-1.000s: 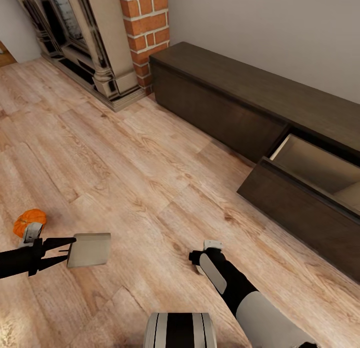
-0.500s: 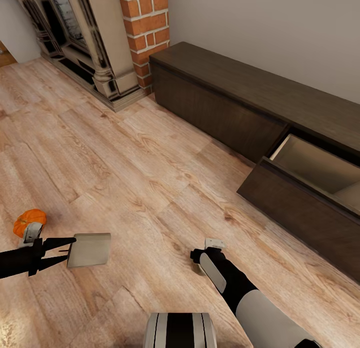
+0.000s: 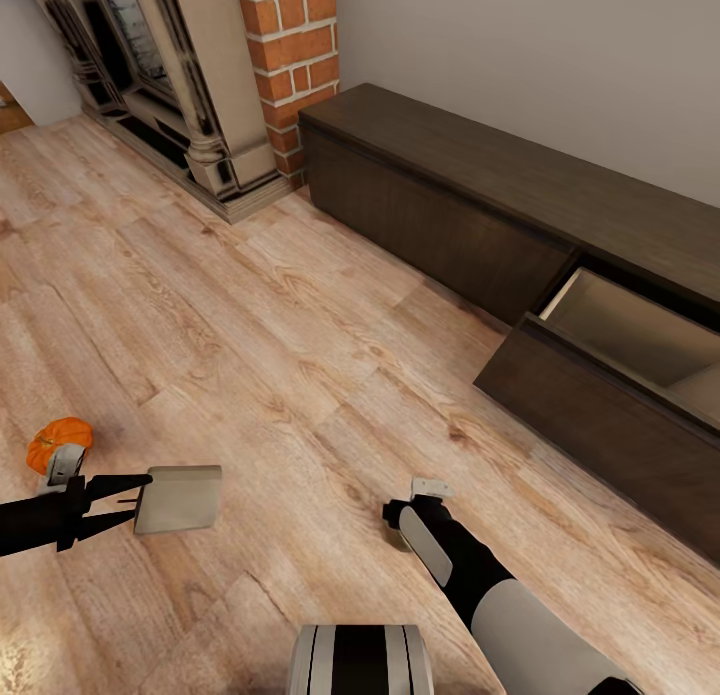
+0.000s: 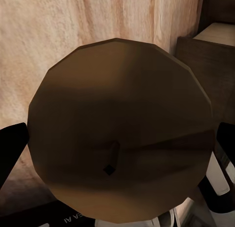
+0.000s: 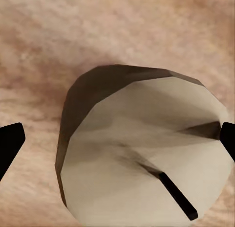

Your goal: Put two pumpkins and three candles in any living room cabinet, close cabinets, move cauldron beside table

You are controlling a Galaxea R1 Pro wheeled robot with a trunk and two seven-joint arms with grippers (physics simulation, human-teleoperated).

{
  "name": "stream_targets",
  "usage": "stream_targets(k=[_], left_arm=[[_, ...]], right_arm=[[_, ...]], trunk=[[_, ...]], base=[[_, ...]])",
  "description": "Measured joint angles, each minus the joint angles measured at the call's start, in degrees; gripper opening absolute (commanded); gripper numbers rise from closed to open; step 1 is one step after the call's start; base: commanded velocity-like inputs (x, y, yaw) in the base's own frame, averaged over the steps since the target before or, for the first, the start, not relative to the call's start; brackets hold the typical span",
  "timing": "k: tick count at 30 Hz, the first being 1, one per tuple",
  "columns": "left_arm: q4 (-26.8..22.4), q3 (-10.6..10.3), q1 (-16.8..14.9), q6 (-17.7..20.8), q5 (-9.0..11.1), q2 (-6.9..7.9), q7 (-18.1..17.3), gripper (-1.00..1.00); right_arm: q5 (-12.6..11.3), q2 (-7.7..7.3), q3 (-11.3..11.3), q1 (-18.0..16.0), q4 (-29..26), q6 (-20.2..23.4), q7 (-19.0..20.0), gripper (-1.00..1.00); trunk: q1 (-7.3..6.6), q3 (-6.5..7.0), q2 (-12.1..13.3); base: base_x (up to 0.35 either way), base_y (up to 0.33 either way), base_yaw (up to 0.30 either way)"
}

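Note:
My left gripper is shut on a grey-beige candle, held sideways just above the wooden floor; the left wrist view looks onto its round end with the wick. A small orange pumpkin sits on the floor just behind that arm. My right gripper points down over a second candle standing on the floor, open, with a black fingertip on either side. The long dark-brown cabinet runs along the wall, with one drawer pulled out and its pale inside showing.
A stone fireplace and a brick column stand at the back left. Bare wooden floor stretches between my arms and the cabinet. My own base shows at the lower edge.
My right gripper has sunk slightly toward the candle on the floor. The left arm and its candle have not moved.

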Motion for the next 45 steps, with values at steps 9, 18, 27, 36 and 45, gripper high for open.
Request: stream_targets(k=[9, 18, 27, 36, 45], left_arm=[[0.0, 0.01, 0.0, 0.0, 0.02, 0.0, -0.01, -1.0], [0.04, 0.0, 0.0, 0.0, -0.07, 0.0, -0.01, -1.0], [0.06, 0.01, 0.0, 0.0, -0.04, 0.0, -0.01, -1.0], [0.13, 0.01, 0.01, 0.0, -0.15, 0.0, 0.0, -1.0], [0.15, 0.0, 0.0, 0.0, -0.07, 0.0, -0.01, -1.0]], right_arm=[[0.51, -0.09, 0.08, -0.04, 1.09, 0.34, -1.57, 1.0], [0.41, -0.1, 0.7, -0.04, 1.06, 0.29, -1.58, 1.0], [0.37, -0.08, 0.92, -0.03, 1.15, 0.35, -1.58, 1.0], [0.39, -0.07, 1.29, -0.04, -0.11, 0.35, -3.9, 1.0], [0.35, -0.09, 1.3, -0.03, 1.03, 0.37, -5.22, 1.0]], trunk=[[0.0, 0.0, 0.0], [0.0, 0.0, 0.0], [0.0, 0.0, 0.0], [0.11, -0.88, -0.05], [0.1, -0.88, -0.05]], base=[[0.0, 0.0, 0.0], [0.0, 0.0, 0.0], [0.0, 0.0, 0.0], [0.0, 0.0, 0.0], [0.0, 0.0, 0.0]])
